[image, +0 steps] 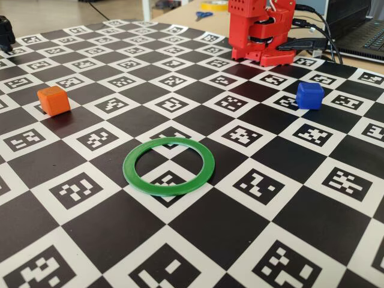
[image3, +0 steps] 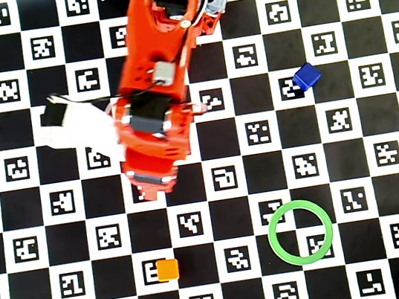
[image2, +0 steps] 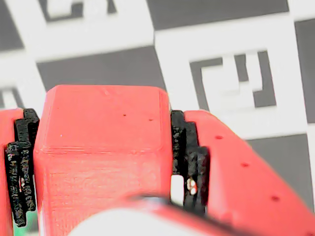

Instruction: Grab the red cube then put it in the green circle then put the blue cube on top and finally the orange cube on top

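Note:
In the wrist view the red cube point(image2: 101, 147) sits squeezed between the black pads point(image2: 187, 147) of my gripper point(image2: 102, 120), which is shut on it above a white marker square. From overhead, the gripper point(image3: 151, 189) hangs left of the board's middle and hides the cube beneath it. The green circle point(image: 168, 191) lies flat near the front of the board and holds nothing; overhead, this green circle point(image3: 272, 235) is to the gripper's lower right. The blue cube point(image: 309, 95) point(image3: 306, 75) rests at the right. The orange cube point(image: 53, 100) point(image3: 168, 269) rests at the left of the fixed view.
The black-and-white marker board point(image: 252, 240) covers the table. The red arm base point(image: 261, 30) stands at its far edge, with cables and a laptop point(image: 360, 30) to its right and scissors point(image: 203, 15) behind. A white camera housing point(image3: 79, 126) sticks out from the arm.

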Available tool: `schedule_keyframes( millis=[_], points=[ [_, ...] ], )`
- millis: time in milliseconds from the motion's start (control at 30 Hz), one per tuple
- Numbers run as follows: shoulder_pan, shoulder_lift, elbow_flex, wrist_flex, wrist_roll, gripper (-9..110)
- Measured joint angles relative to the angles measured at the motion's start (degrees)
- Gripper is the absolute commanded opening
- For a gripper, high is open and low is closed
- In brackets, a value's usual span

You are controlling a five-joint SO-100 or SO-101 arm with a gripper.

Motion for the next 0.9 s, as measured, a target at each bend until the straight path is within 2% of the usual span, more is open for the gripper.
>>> schedule_keyframes(
  millis=[433,900],
  points=[
    [-18.1,-4.7,-5.1,0.6,1.1,6],
    [-25.4,-28.7,-25.3,0.6,5.4,6]
  ],
)
